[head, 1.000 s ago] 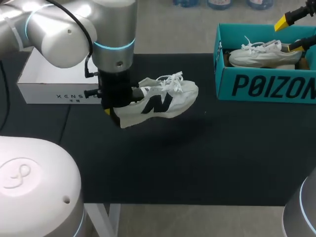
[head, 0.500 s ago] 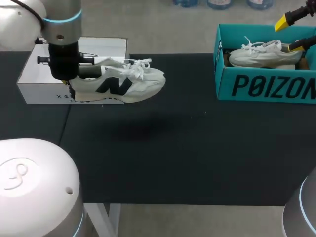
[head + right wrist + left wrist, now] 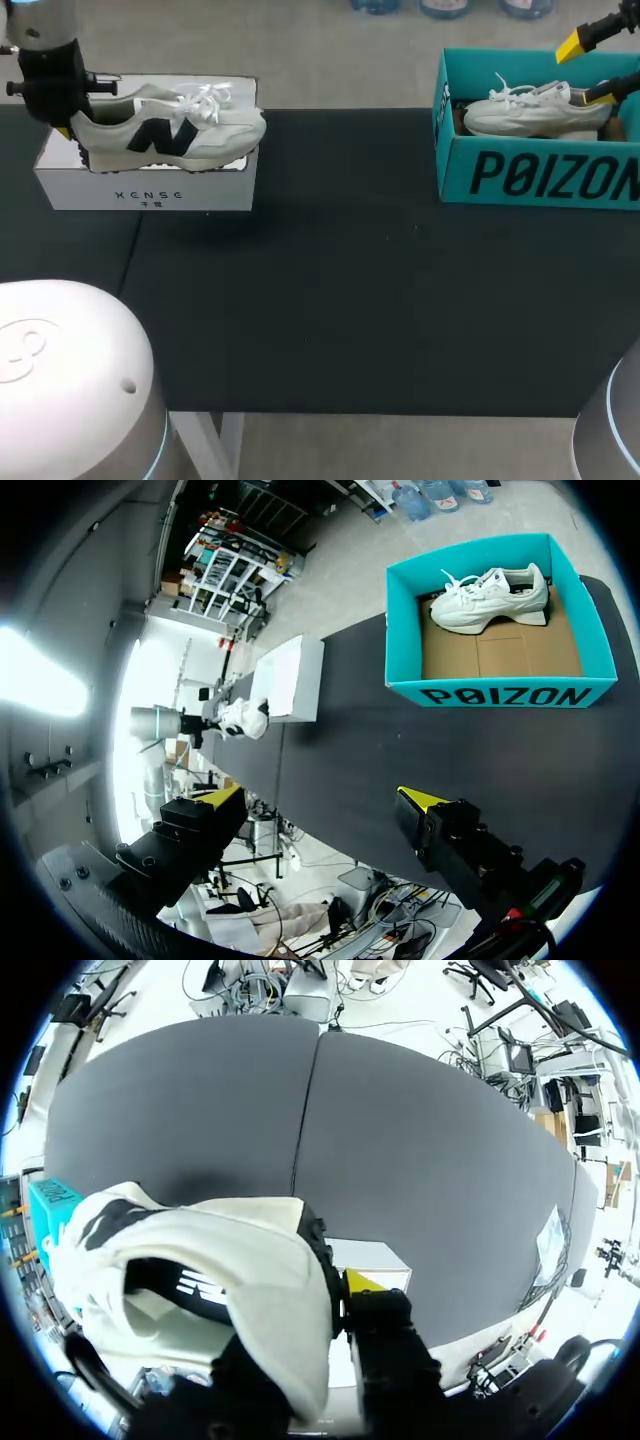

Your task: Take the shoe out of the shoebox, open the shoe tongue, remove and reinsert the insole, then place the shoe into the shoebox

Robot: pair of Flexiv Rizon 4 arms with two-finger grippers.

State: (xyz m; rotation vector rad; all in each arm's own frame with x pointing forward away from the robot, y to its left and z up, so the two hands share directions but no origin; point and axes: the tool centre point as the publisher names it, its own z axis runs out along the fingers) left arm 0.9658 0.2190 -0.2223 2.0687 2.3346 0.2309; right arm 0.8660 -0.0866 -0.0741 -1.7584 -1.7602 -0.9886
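Note:
A white sneaker with a black letter on its side hangs level over the open white shoebox at the table's far left, toe pointing right. My left gripper comes down from above and is shut on the sneaker's heel. In the left wrist view the heel collar sits between the fingers, one yellow fingertip shows beside it, and the white shoebox lies just below. My right gripper stands open above the teal box, and its fingers are spread wide with nothing between them.
A teal shoebox at the far right holds a second white sneaker; both also show in the right wrist view, teal shoebox and second sneaker. Black table stretches between the two boxes.
My left arm has carried the sneaker from the table's middle leftward and back, ending over the white shoebox. The right arm has stayed still.

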